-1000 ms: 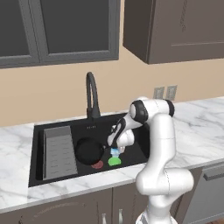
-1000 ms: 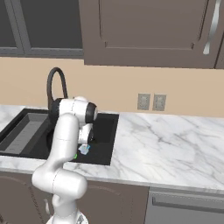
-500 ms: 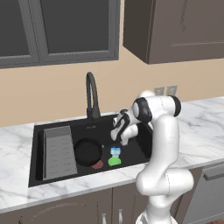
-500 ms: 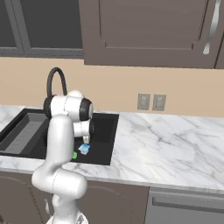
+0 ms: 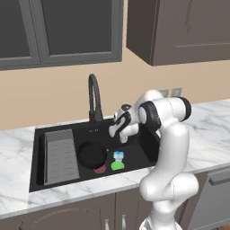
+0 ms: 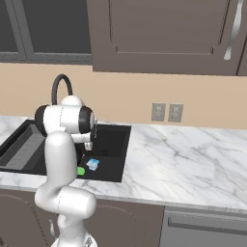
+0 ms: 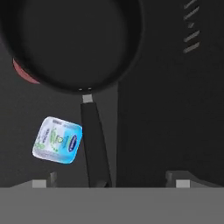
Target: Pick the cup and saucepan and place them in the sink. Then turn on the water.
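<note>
Black sink (image 5: 40, 134) holding one saucepan (image 5: 92, 155), one green cup (image 5: 117, 165) (one small packet (image 5: 118, 156) beside), pincer (image 5: 116, 131) wide open, empty.

The arm (image 5: 173, 148) was glossy white, built of rounded segments with dark bands at the joints

This was a rendered home kitchen; a black sink (image 5: 40, 179) sat in a white marble countertop (image 6: 193, 164) under a tall black gooseneck faucet (image 5: 93, 96); dark wall cabinets (image 6: 159, 34) hung above a beige wall with outlets (image 6: 166, 112); base cabinets (image 5: 67, 213) stood below.
</note>
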